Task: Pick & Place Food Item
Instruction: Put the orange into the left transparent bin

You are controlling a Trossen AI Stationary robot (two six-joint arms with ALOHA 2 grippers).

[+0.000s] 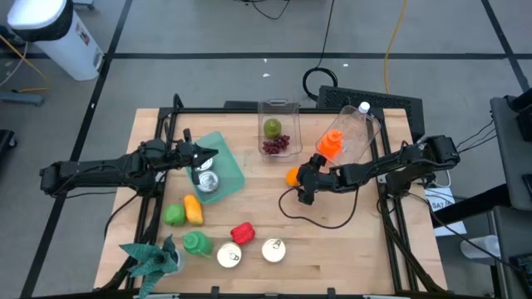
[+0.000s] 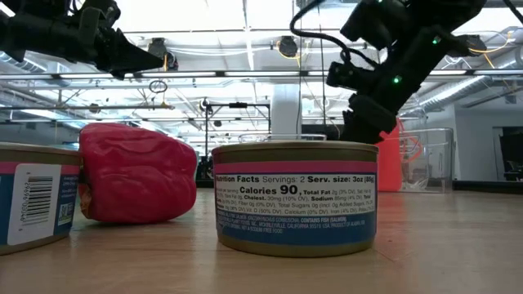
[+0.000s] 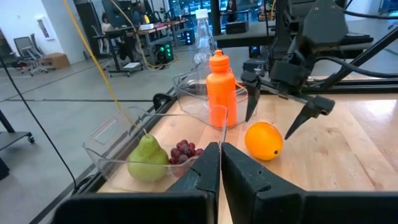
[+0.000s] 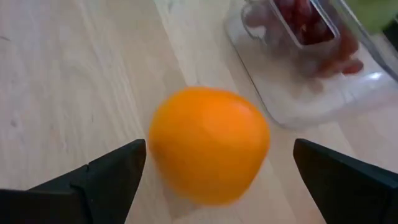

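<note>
An orange [image 1: 292, 176] lies on the wooden table beside a clear tub [image 1: 278, 133] that holds a green pear [image 3: 148, 158] and red grapes [image 3: 184, 151]. My right gripper [image 1: 304, 188] hovers just above the orange, open. In the right wrist view the orange [image 4: 208, 143] sits between the two spread fingers of this gripper [image 4: 217, 171], with a gap on each side. The left wrist view shows the same fingers [image 3: 306, 117] standing over the orange [image 3: 263, 140]. My left gripper [image 1: 205, 158] is shut on nothing, held over a teal plate [image 1: 226, 166], with its closed fingertips [image 3: 219, 163] pointing toward the tub.
An orange bottle [image 1: 330, 144] stands in a second clear tub [image 1: 357, 133] by the right arm. Two tins sit on the teal plate. Near the front edge are a yellow pepper [image 1: 193, 209], green items [image 1: 174, 215], a red pepper [image 2: 135, 173] and two tins [image 2: 294, 196].
</note>
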